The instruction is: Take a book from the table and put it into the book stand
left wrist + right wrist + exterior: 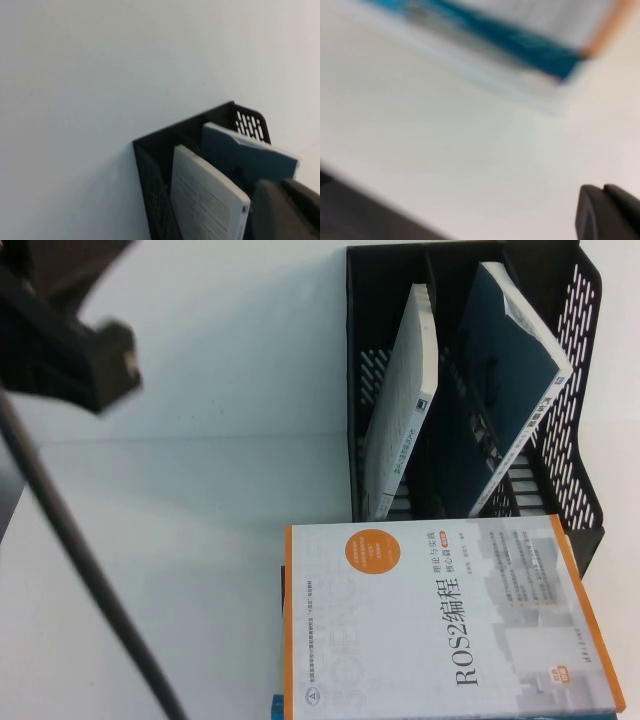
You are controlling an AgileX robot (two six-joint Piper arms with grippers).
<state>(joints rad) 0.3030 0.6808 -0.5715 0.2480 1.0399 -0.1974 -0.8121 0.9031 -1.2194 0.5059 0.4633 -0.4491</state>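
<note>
The left gripper [105, 365] hangs high over the left of the bench [180, 540], well apart from the books, with a dark cable running down from it; the gripper is closed, though only a dark edge of it shows in its own wrist view, and it holds nothing I can see.

Moving right, the book stand [585, 440] sits at the far right of the bench. 1 pale grey-white book [400, 405] leans in a left slot, and the book [510, 370] with the dark teal back cover leans in the slot beside it, tilted toward the perforated right wall. It looks placed, so the task seems near done.

The risk I judge is the lean: both books stand tilted, not upright, and a knock to the stand from a retreating arm could slide the book lower or tip it out over the open top. The ROS2 book [450, 620] lies flat just in front of the stand, touching or nearly touching its base, so shifting it could nudge the stand too.

The right gripper [607, 212] is low over bare bench near a blurred book edge; it is closed on nothing.

The bench is plain white and smooth, against a blank pale wall.
</note>
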